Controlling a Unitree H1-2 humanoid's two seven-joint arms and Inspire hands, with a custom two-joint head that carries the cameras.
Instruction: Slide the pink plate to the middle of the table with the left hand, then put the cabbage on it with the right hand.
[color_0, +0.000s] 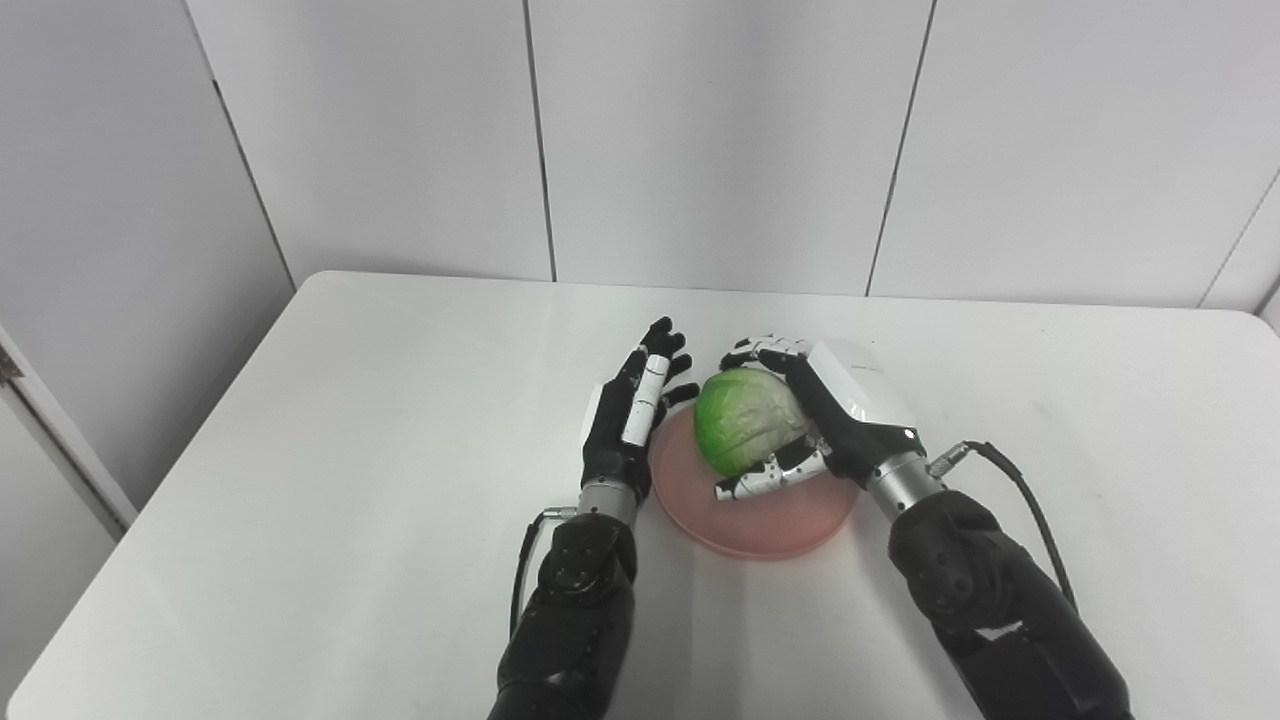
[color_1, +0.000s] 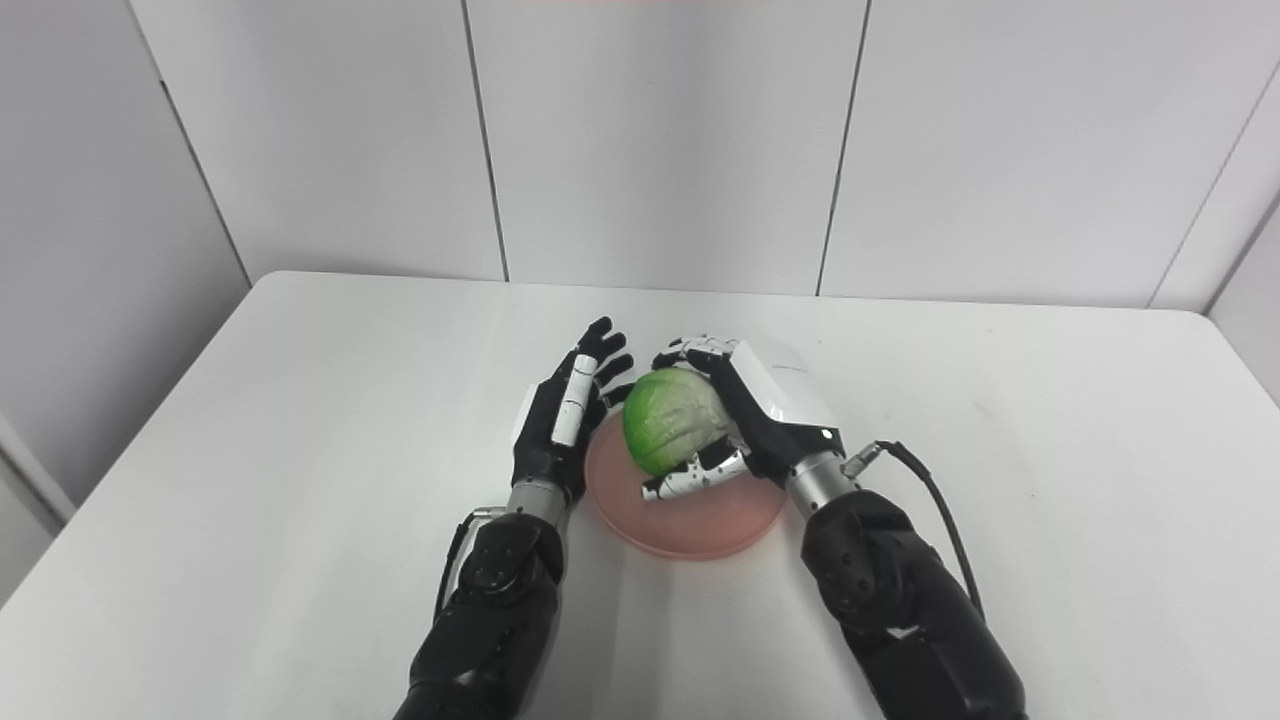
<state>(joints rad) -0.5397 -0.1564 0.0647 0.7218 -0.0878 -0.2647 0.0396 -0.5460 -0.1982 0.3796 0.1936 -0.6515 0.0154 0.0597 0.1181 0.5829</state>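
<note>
The right hand (color_0: 815, 425) is gripping the cabbage (color_0: 748, 420) over the pink plate (color_0: 760, 515) to set it down, while the left hand (color_0: 635, 415), fingers spread and empty, is steadying the plate's left rim.

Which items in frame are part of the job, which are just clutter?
In the job: pink plate, cabbage over it, right hand wrapped around the cabbage, left hand open beside the plate's left rim.
Not in the job: only the white table and wall panels; no loose items.
</note>
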